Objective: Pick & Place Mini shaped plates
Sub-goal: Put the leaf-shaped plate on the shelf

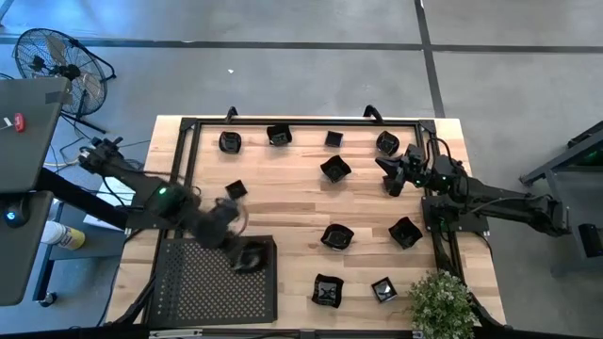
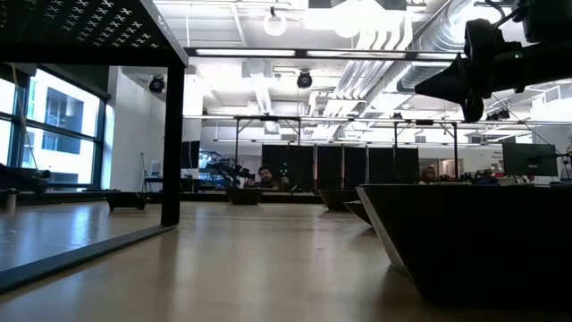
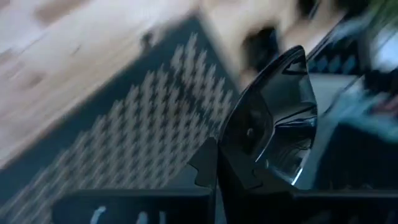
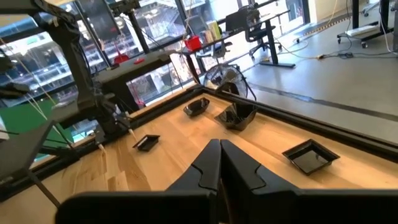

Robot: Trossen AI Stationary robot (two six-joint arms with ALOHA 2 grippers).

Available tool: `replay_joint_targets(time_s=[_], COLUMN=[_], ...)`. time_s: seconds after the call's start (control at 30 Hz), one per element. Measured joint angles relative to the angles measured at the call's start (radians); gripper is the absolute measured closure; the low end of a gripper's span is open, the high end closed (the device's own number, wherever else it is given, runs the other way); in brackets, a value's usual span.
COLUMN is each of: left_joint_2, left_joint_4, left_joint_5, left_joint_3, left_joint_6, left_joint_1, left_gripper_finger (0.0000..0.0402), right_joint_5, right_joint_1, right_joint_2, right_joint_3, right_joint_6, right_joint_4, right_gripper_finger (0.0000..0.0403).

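Note:
Several mini shaped plates, small glossy black dishes, lie scattered on the wooden table, among them one at the far left [image 1: 230,142], one in the middle [image 1: 335,169] and one near the front [image 1: 327,291]. My left gripper [image 1: 247,256] hangs over the far right corner of the black perforated tray [image 1: 203,287], shut on a mini plate [image 3: 273,124] that stands tilted on edge between the fingers above the tray's holes [image 3: 124,155]. At the table's right side my right gripper [image 1: 394,179] is shut on nothing [image 4: 219,163], with plates [image 4: 236,117] lying beyond it.
A black metal frame [image 1: 301,121] runs around the table's far and side edges. A potted plant [image 1: 439,301] stands at the front right corner. In the low view a plate [image 2: 474,241] fills the right foreground and the raised tray [image 2: 80,27] shows at upper left.

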Motion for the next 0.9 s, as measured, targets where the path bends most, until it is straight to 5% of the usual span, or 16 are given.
replay_joint_targets(time_s=[0.3, 0.47, 0.53, 0.73, 0.9], left_joint_2=[-0.040, -0.118, -0.118, -0.032, -0.028], left_joint_4=[-0.328, -0.398, -0.382, -0.295, -0.342], left_joint_5=[0.016, -0.258, -0.277, -0.120, -0.041], left_joint_3=[0.052, 0.022, 0.002, -0.012, -0.012], left_joint_6=[-0.148, -0.579, -0.669, -0.632, -0.394], left_joint_1=[-0.199, -0.363, -0.422, -0.443, -0.448], left_gripper_finger=[0.0401, 0.0401, 0.0402, 0.0401, 0.0401], right_joint_5=[0.000, 0.001, 0.001, 0.028, 0.026], right_joint_1=[0.000, 0.000, 0.000, 0.000, 0.000], right_joint_2=[0.054, 0.070, 0.074, 0.074, 0.080], right_joint_3=[0.000, 0.000, 0.000, 0.000, 0.000], right_joint_6=[0.000, 0.001, 0.000, 0.000, 0.000], right_joint_4=[0.003, 0.010, 0.010, 0.012, 0.020], right_gripper_finger=[0.0402, 0.0402, 0.0402, 0.0402, 0.0402])
